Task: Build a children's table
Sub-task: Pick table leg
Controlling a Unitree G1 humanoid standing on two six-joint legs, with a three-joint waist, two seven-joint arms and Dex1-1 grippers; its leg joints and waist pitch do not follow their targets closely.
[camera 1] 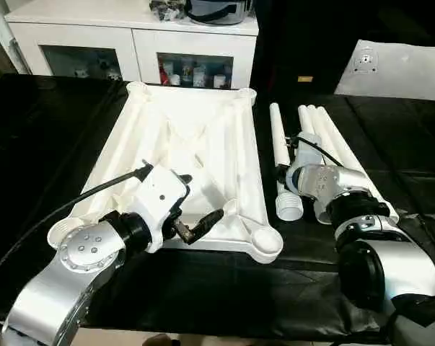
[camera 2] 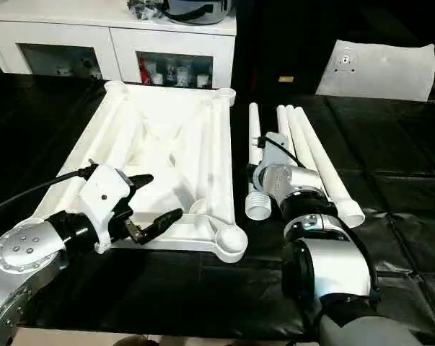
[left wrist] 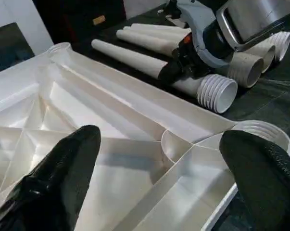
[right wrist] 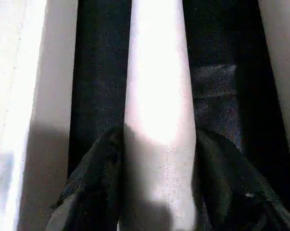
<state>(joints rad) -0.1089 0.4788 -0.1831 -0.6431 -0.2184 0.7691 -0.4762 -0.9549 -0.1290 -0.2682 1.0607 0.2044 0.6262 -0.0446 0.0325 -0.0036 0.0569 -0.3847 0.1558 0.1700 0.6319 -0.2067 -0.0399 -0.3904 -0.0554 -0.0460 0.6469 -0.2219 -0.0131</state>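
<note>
Black fingers of the left hand (camera 1: 195,216) gape wide over the upturned tabletop's (camera 1: 203,137) near edge. Beside it on the surface (camera 1: 37,144), the right hand (right wrist: 159,192) straddles the leftmost leg (camera 1: 280,148), fingers against its sides.

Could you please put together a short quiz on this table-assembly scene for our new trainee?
1. True or false: the tabletop lies with its ribbed underside facing up.
2. Which gripper has its fingers on either side of a leg? A) left gripper B) right gripper C) neither
3. Fill in: the four legs lie on the black work table on the robot's ____ side of the tabletop.

Key
1. True: ribs and round corner sockets face upward.
2. B: the right wrist view shows its black fingers flanking one leg; the left gripper hovers open over the tabletop's near edge.
3. Right.
</note>
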